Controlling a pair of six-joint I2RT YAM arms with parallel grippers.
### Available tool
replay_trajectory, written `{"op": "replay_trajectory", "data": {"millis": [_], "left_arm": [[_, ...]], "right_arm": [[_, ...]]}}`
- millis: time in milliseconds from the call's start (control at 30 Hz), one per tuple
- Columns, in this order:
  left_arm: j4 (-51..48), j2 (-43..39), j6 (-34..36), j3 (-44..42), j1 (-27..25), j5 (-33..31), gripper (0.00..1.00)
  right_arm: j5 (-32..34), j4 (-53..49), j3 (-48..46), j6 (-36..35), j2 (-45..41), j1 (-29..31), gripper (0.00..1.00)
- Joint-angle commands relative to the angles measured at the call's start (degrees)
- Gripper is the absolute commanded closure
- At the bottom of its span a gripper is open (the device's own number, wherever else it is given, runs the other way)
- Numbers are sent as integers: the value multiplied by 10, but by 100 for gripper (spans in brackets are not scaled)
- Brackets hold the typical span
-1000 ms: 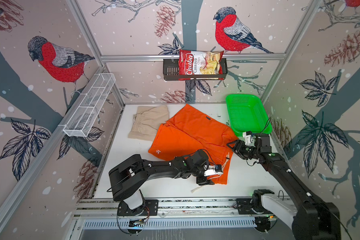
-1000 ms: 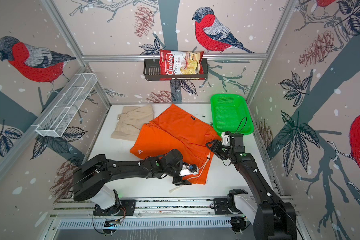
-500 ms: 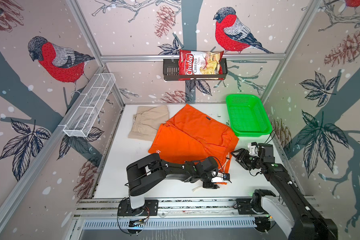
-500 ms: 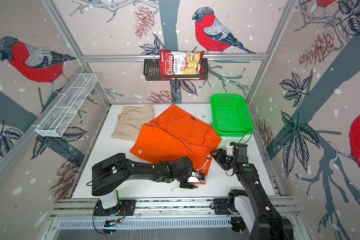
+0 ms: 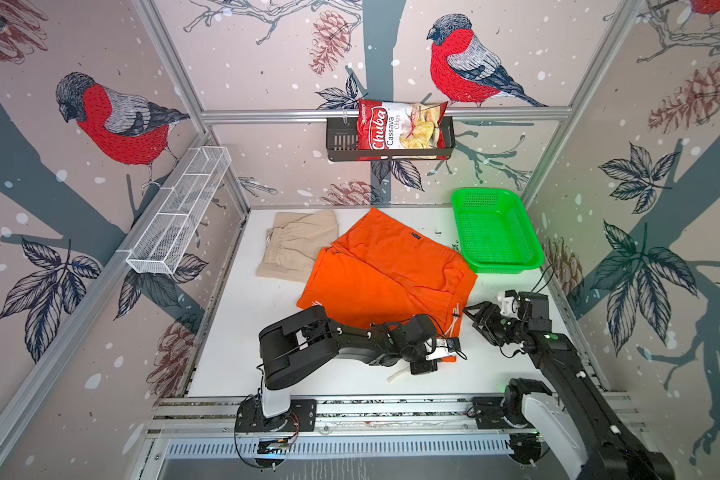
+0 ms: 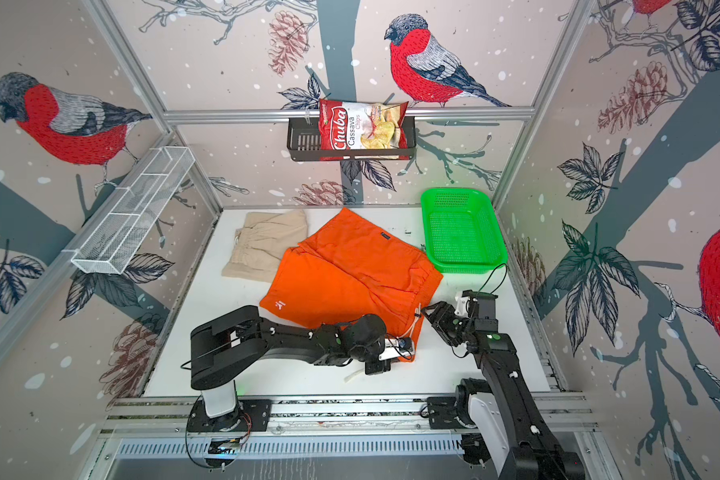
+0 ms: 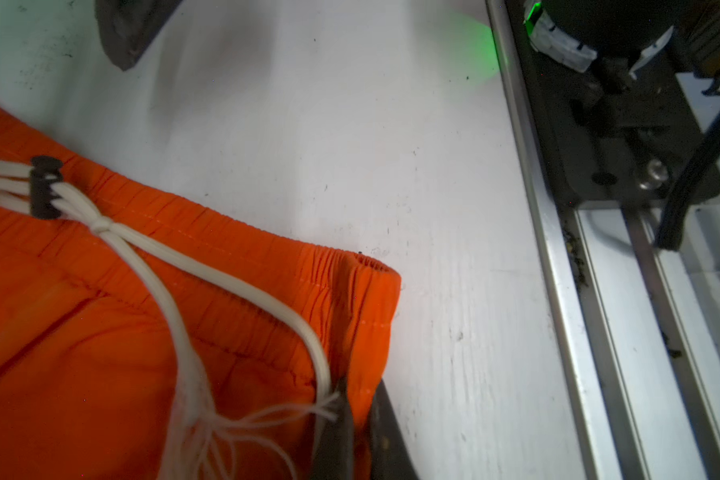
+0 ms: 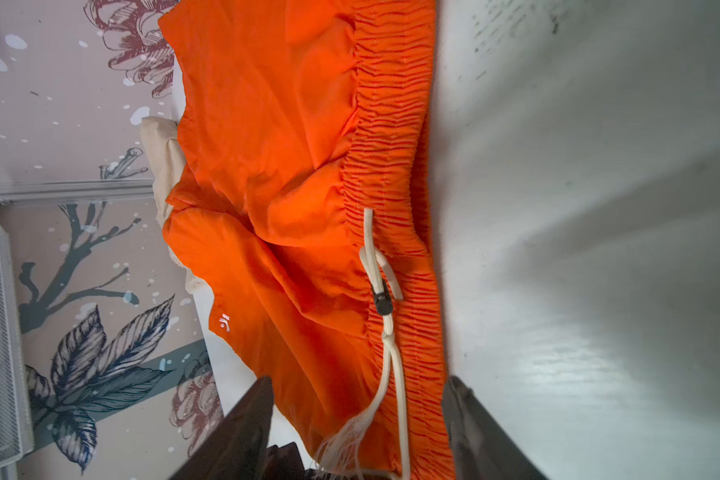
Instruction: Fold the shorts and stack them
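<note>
The chip bag in the black wall rack reads "Chuba Cassava Chips". The orange shorts carry a small white logo, illegible.

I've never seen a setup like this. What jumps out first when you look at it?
The bright orange shorts spread across the middle of the white table grab the eye, with the left claw pinched shut on their near waistband corner. Next come the vivid green basket at the table's far right corner and the red bag of chips in a black rack on the back wall.
</note>
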Motion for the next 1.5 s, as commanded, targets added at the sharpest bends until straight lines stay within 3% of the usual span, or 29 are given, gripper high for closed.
{"op": "replay_trajectory", "data": {"millis": [0,233,600,933,1233,1400,1467], "left_arm": [[66,-11,-62,-11,10,28,96],[131,-28,-111,-43,37,67,99],[159,-30,-124,-53,49,79,99],[174,-28,-152,-56,55,42,100],[210,-21,-160,-52,56,78,99],[202,-9,-149,-30,55,111,91],[186,-11,-135,-25,56,126,74]], "right_arm": [[-9,-6,-9,38,-19,4,33],[-43,38,-56,109,-50,20,30],[-51,118,-70,162,0,87,28],[28,-25,-45,162,-22,101,23],[-36,216,-123,327,-38,162,22],[-34,238,-131,318,-9,165,23],[-32,257,-143,315,2,165,29]]}}
